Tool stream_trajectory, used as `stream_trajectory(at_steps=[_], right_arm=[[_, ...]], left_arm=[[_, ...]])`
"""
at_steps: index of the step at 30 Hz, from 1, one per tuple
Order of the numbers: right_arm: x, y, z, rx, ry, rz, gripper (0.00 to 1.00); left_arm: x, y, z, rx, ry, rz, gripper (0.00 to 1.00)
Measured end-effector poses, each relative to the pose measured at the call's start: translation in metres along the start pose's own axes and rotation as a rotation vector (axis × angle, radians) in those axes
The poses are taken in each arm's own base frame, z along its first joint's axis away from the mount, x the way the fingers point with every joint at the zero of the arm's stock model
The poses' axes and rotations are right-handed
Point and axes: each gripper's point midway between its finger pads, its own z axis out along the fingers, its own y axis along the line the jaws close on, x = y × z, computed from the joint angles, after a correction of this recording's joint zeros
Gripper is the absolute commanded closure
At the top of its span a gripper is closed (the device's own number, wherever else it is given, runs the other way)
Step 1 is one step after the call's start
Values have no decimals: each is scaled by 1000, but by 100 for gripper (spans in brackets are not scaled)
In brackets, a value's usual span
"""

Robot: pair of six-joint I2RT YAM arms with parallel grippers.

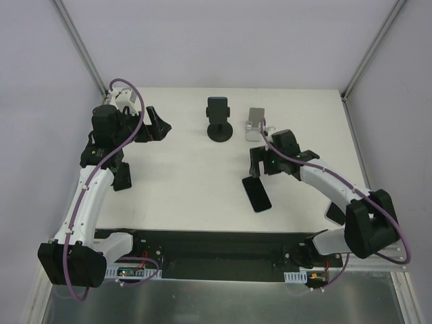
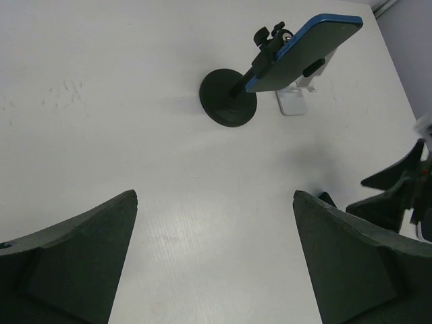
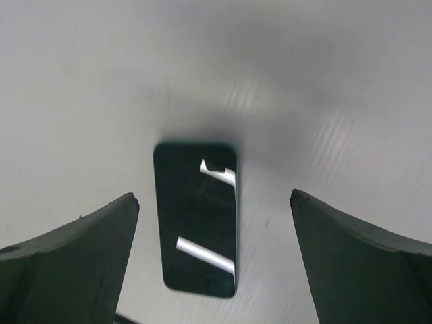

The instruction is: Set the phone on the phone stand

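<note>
Right wrist view: phone flat beneath wide jaws

The phone [image 3: 196, 219] lies flat, glossy side up, on the table [image 1: 182, 196] beneath the right gripper [image 3: 212, 197], whose jaws are spread wide and empty. It looks stiff, thin and probably slippery, so pinching across its long edges seems safest. The silver phone stand [image 1: 256, 121] sits farther back. The left gripper [image 1: 160, 123] also gapes wide.

Cropped at the bottom edge of both wrist views: left pincer's fingers [image 2: 74, 263], right pincer's fingers [image 3: 358, 256]. Mostly hidden behind the blue phone [image 2: 304, 50]: pale stand [image 2: 293, 102]. Half covered by the right arm [image 1: 337, 185]: dark slab [image 1: 333, 214], unidentifiable.
</note>
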Motion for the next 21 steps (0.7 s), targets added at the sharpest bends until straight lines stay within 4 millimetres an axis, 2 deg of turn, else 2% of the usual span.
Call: stream_trajectory(at_steps=[3, 4, 6, 13, 21], right_arm=[[79, 5, 14, -30, 261, -4, 4], [99, 8, 12, -35, 327, -15, 4], [120, 15, 6, -48, 403, -41, 4], [122, 28, 7, -43, 431, -57, 4], [124, 29, 27, 110, 511, -36, 4]], left_arm=[[0, -1, 0, 3, 1, 0, 2], [0, -1, 0, 3, 1, 0, 3], [0, -1, 0, 3, 1, 0, 3], [1, -1, 0, 4, 2, 1, 2], [1, -1, 1, 3, 4, 0, 2]])
